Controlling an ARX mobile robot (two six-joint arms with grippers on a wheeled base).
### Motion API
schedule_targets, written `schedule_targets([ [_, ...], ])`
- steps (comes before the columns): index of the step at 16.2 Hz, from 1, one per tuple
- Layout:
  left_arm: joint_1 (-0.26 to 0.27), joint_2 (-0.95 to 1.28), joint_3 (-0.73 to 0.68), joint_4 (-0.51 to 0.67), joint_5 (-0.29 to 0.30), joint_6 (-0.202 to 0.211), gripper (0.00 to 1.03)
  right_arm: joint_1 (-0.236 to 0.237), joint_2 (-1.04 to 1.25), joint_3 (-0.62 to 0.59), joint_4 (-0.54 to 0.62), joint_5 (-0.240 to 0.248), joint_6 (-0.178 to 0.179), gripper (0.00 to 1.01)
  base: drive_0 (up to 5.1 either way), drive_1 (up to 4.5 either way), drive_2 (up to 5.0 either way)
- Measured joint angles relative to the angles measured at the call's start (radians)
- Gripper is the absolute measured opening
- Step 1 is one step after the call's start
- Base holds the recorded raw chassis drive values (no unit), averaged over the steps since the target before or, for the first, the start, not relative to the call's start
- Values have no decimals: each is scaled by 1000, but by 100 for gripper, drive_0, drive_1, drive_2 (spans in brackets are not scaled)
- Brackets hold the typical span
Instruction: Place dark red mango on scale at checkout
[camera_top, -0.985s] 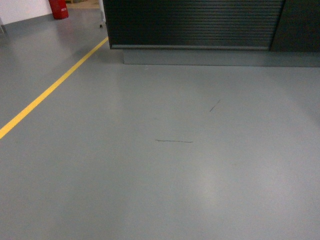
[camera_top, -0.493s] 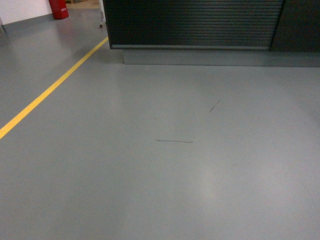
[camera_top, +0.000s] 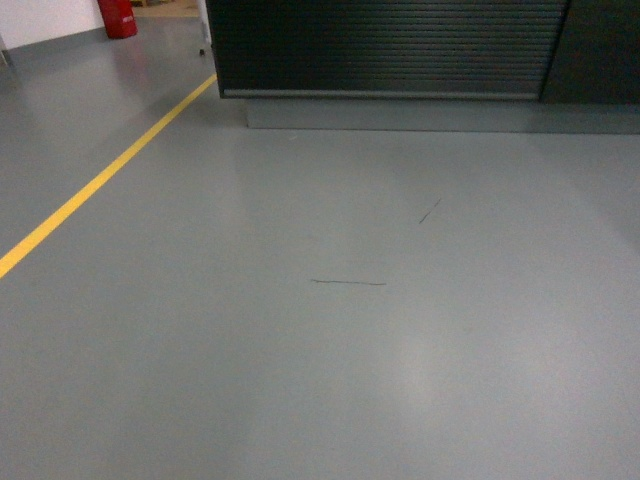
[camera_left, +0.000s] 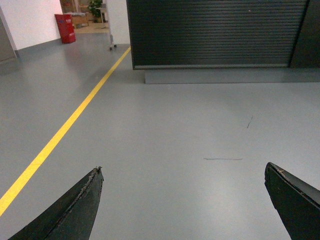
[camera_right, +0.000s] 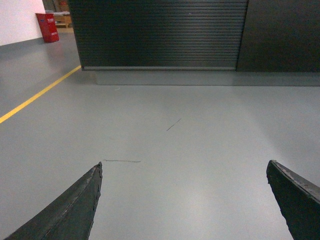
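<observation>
Both pincers, left (camera_left: 182, 202) and right (camera_right: 182, 202), spread wide and empty, face the ribbed black checkout front (camera_top: 385, 45) well ahead; approaching squarely should suit, mango and scale unseen.

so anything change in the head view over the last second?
Nothing visibly changed. The checkout with its ribbed front, the yellow floor line and the two dark floor scuffs sit at the same spots in the head view. Neither the mango nor the scale is in view. Both the left gripper and the right gripper are open and empty.
</observation>
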Motion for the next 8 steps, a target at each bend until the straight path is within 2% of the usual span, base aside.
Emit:
schedule_targets([
  [8, 0, 0, 0, 0, 0, 0, 98, 0, 0, 0, 0, 0, 0, 98, 0, 0, 0],
])
